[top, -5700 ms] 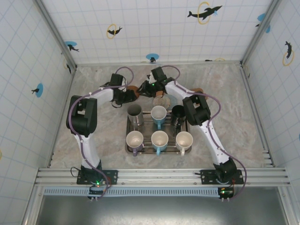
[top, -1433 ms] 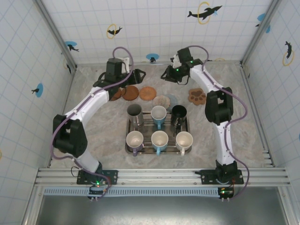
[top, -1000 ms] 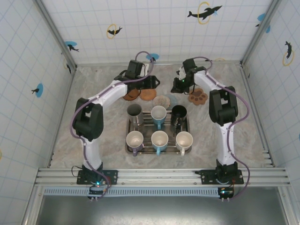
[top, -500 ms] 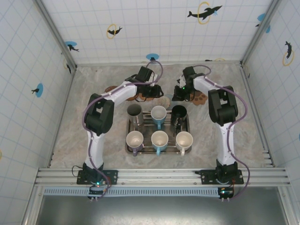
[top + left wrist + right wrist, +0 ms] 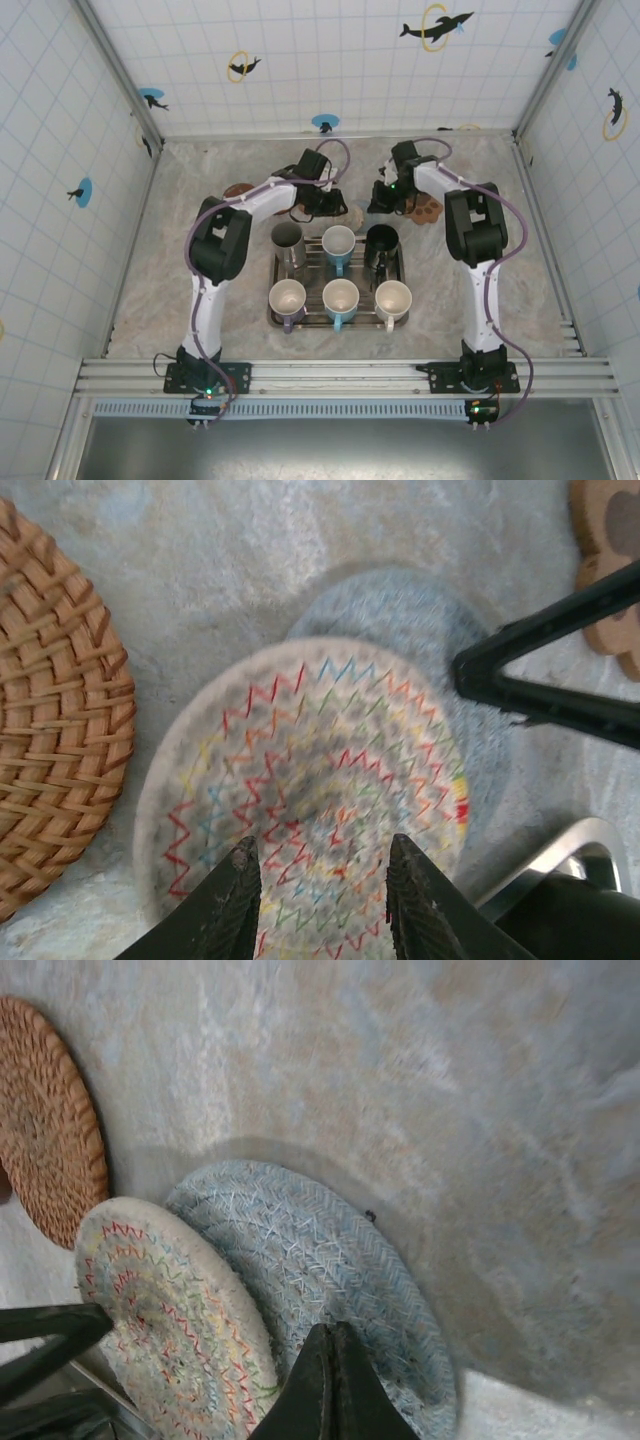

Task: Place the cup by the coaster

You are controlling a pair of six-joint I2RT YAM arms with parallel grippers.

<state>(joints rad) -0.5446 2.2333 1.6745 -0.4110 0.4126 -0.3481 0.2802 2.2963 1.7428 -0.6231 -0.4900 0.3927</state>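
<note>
Six cups (image 5: 341, 297) stand in a tray (image 5: 313, 272) on the marbled desk (image 5: 200, 290), just short of the zigzag coaster (image 5: 310, 780), which overlaps a blue coaster (image 5: 330, 1250). The left claw (image 5: 322, 845) hovers over it, narrowly parted; the right claw (image 5: 328, 1360) is pinched closed. Dolphin-stickered tiled walls (image 5: 330, 60) enclose the scene.

Left gripper (image 5: 322, 848), fingers apart, low over a zigzag-stitched coaster (image 5: 320, 770) that overlaps a blue-grey coaster (image 5: 420, 620); wicker coaster (image 5: 50, 710) just beside, on the mottled table (image 5: 250, 570).
</note>
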